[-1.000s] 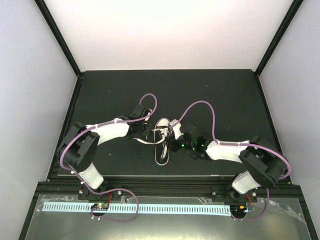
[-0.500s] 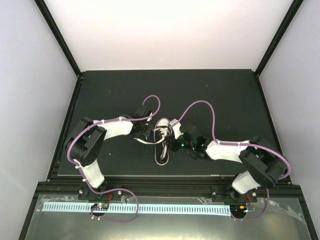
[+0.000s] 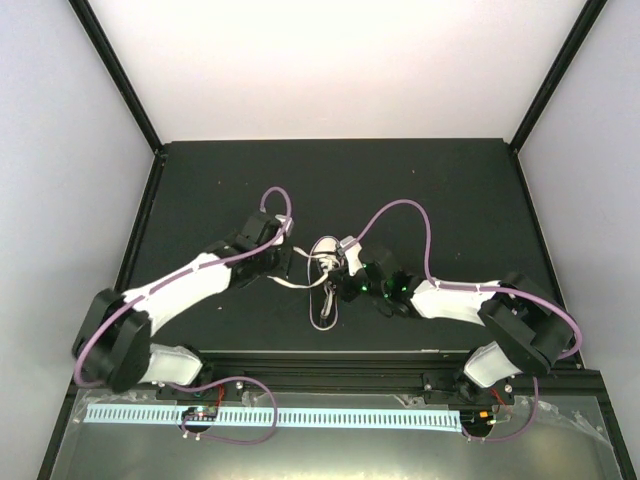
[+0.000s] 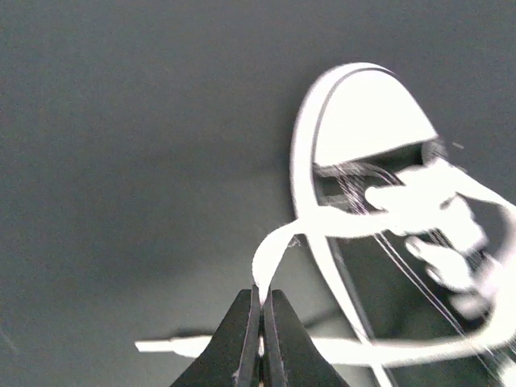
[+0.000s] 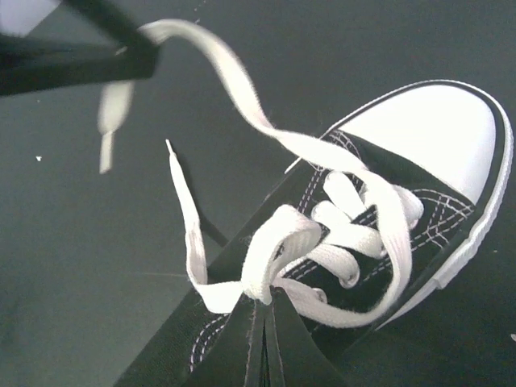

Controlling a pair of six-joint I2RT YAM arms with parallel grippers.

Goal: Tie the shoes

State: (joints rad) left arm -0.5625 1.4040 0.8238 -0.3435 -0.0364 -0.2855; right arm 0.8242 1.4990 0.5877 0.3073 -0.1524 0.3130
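Right wrist view: small black canvas sneaker [image 5: 435, 214], white rubber toe cap [image 5: 431, 137], white sole edge [image 5: 492, 210], white stitching, long flat white laces [image 5: 347, 234] criss-crossed up the front. Right gripper [image 5: 262, 326] is closed, its tips pinched on a lace loop over the tongue. The sneaker sits directly under and ahead of this gripper, with the toe pointing away to its upper right. One free lace end lies on the dark surface [image 5: 72, 266] to the left of the right gripper, slack.

Left wrist view, blurry: left gripper [image 4: 262, 310] is closed, tips clamped on one lace strand. That strand rises from the tips and curves right to the shoe. The toe cap sits ahead and to the right of this gripper, apart from it. A short tail of lace hangs to the left just beside the tips. In the right wrist view the same strand runs off the shoe to the upper left, lifted off the surface.

Top external view: the sneaker lies between the two grippers, mid-surface, with the left gripper just off its left side and the right gripper over it. Open dark surface lies beyond both grippers toward the far edge and out to either side. The near edge is close behind the heel. Black frame posts stand at the far corners.
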